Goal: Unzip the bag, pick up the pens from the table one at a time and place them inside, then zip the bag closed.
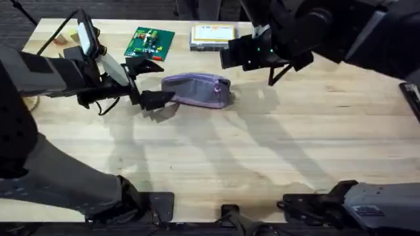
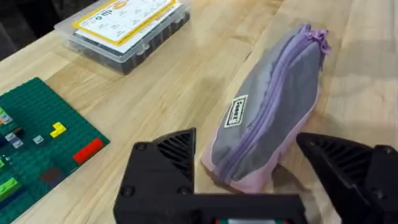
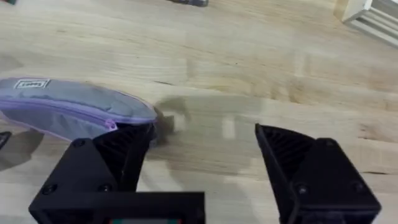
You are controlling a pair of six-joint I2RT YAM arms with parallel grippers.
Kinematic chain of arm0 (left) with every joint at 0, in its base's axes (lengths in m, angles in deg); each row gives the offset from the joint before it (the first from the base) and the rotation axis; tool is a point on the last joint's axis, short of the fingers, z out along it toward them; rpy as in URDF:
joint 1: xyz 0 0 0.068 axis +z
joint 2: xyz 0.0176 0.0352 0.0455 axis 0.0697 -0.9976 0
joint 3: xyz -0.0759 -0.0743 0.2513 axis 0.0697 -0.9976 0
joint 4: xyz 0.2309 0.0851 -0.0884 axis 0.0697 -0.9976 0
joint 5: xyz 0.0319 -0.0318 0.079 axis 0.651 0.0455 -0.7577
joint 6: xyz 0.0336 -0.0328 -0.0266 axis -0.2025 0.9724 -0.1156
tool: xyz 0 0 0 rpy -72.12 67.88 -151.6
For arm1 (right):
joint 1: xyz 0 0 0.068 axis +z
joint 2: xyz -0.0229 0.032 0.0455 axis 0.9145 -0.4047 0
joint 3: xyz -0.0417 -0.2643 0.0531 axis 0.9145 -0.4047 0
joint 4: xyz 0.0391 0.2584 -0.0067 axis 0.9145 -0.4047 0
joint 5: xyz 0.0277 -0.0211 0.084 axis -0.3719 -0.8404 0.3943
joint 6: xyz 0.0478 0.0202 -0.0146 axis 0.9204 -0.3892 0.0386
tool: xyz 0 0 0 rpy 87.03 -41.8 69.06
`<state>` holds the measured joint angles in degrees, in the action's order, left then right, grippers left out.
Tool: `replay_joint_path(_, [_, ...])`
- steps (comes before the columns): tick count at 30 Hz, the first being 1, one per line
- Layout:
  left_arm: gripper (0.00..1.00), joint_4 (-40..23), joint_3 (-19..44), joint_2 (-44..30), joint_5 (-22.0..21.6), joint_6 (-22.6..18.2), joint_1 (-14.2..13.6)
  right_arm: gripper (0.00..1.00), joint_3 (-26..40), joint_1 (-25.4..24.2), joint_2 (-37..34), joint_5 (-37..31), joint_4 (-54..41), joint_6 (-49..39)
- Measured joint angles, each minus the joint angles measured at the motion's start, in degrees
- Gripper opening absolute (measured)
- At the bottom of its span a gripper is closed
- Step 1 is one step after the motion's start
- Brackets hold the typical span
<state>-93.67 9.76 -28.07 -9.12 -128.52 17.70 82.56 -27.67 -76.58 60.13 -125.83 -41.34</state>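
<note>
The lavender-purple bag [image 1: 197,90] lies on the table [image 1: 262,151] with its zipper shut along the top. My left gripper [image 1: 149,82] is open at the bag's left end; in the left wrist view the bag [image 2: 273,106] has that end between the spread fingers [image 2: 168,162] of the gripper [image 2: 249,180]. My right gripper [image 1: 252,56] hovers open above the table, just off the bag's right end. In the right wrist view the bag [image 3: 68,106] and its zipper pull [image 3: 112,124] sit beside one finger of the gripper [image 3: 202,155]. The pens are out of view.
A green baseplate [image 1: 149,42] with small bricks lies behind the left gripper. A clear parts box [image 1: 213,34] with a yellow label stands at the back edge. Bare wood stretches in front of and to the right of the bag.
</note>
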Motion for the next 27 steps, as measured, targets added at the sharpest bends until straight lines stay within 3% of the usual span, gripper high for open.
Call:
replay_joint_path(9, [0.992, -2.4, 0.0, 1.2, -1.3, 0.0, 0.0, 0.998, 0.0, 1.4, 3.2, 0.0, -3.6, 0.0])
replay_joint_path(20, [0.992, -15.3, 3.3, 19.8, -10.9, 0.3, 0.0, 0.998, 0.0, 1.4, 11.4, -0.6, -11.4, 0.0])
replay_joint_path(27, [0.992, -17.3, 3.4, 32.0, -16.1, 8.3, 0.0, 0.998, 0.0, 1.4, 17.7, -5.1, -17.3, 0.0])
